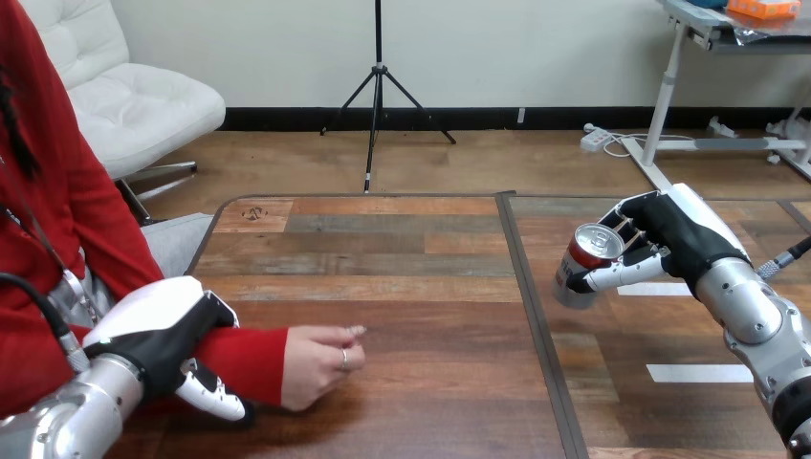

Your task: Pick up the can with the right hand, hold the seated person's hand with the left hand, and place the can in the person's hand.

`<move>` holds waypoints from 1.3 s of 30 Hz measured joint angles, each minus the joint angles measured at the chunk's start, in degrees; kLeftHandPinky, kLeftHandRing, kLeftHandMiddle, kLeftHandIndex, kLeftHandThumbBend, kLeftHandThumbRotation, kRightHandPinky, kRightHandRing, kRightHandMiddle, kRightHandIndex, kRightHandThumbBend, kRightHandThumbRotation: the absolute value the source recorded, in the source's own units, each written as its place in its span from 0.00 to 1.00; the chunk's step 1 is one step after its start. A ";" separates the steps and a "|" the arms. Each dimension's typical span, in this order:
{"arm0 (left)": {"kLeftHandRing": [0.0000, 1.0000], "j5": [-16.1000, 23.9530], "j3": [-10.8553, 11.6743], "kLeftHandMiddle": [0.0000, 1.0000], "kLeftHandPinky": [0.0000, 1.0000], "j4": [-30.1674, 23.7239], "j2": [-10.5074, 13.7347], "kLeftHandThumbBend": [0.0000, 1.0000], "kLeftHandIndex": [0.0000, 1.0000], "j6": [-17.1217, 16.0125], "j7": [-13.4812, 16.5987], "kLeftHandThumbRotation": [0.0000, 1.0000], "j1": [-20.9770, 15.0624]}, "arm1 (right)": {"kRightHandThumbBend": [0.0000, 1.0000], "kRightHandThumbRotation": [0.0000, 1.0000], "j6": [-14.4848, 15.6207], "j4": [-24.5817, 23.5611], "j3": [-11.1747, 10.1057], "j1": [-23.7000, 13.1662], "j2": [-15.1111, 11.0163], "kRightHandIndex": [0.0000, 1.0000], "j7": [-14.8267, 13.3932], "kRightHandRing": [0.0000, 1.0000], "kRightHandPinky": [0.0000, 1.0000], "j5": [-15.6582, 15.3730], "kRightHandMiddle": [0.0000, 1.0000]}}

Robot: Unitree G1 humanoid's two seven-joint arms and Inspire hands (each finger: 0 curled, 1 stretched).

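I've got the right hand (669, 239) at the right middle of the frame, fingers and thumb wrapped round the can (585, 263); it's a red and silver drinks can, tilted, its silver top turned up towards the camera; I can't tell whether its base touches the wooden table (402, 258) or hangs just clear of it. The can sits just right of the dark seam (537, 325) that runs down the tabletop; two white tape strips (698, 373) lie on the boards near the right forearm, one partly behind the hand.

Down at the lower left, the left hand (172, 339) lies over the person's red sleeve (251, 361); its thumb curls along the near side of the person's wrist (273, 368), so I read that as a grip; the other fingers are hidden on the far side. The person's hand (320, 365) pokes out of the cuff at the lower centre-left, resting on the table with fingers loosely curled; it's well apart from the can, on the other side of the seam.
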 measured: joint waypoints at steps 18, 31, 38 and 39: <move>0.25 -2.24 1.65 0.33 0.18 -3.85 0.00 0.77 0.37 2.81 -1.17 0.00 0.11 | 0.80 0.00 0.57 0.00 0.01 0.00 0.42 0.47 0.01 0.40 0.35 0.00 0.45; 0.22 -3.70 1.81 0.30 0.17 -4.98 0.00 0.83 0.34 2.66 -1.51 0.00 0.06 | 0.80 0.00 0.55 -0.01 0.03 0.00 1.32 0.47 0.02 0.39 0.34 0.00 0.44; 0.22 -3.91 1.81 0.30 0.17 -4.98 -0.01 0.85 0.34 1.97 -1.50 0.00 0.02 | 0.79 0.00 0.56 -0.04 0.05 0.00 2.06 0.46 0.02 0.40 0.34 -0.05 0.44; 0.22 -3.93 1.81 0.30 0.17 -4.98 -0.01 0.85 0.34 1.93 -1.50 0.00 0.01 | 0.79 0.00 0.56 -0.04 0.05 0.00 2.19 0.46 0.02 0.40 0.34 -0.06 0.44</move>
